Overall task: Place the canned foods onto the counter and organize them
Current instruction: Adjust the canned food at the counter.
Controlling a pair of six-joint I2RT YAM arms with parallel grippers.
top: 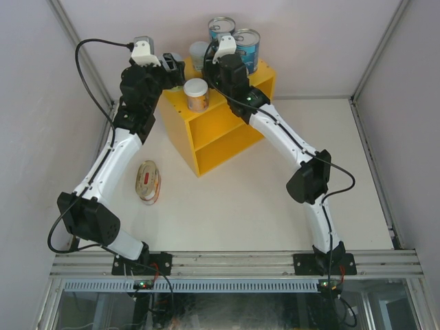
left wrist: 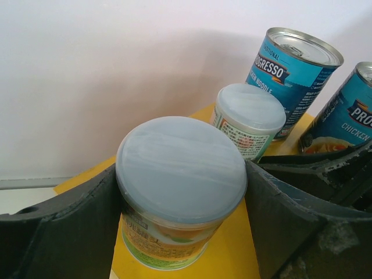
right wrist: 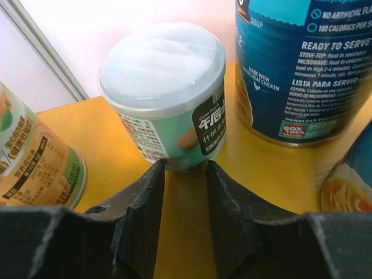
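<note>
The yellow counter [top: 176,104] stands at the back of the table. Two tall blue cans [top: 222,27] [top: 248,45] are on its far top. A small orange-labelled can [top: 197,95] stands near its front edge. My left gripper [top: 173,65] [left wrist: 181,174] is shut on a small pale-lidded can [left wrist: 180,168], which rests slightly tilted on the counter top [left wrist: 250,244]. My right gripper [top: 210,60] [right wrist: 185,167] is open with a narrow gap, its tips against the base of a green-labelled pale-lidded can [right wrist: 165,87] [top: 199,51]. A flat oval tin [top: 148,182] lies on the table, left of the counter.
White walls close in the table on the left, right and back. The right arm's black gripper body [left wrist: 325,174] sits close beside my left fingers over the counter. A blue can [right wrist: 302,70] and the orange-labelled can [right wrist: 35,168] flank the right gripper.
</note>
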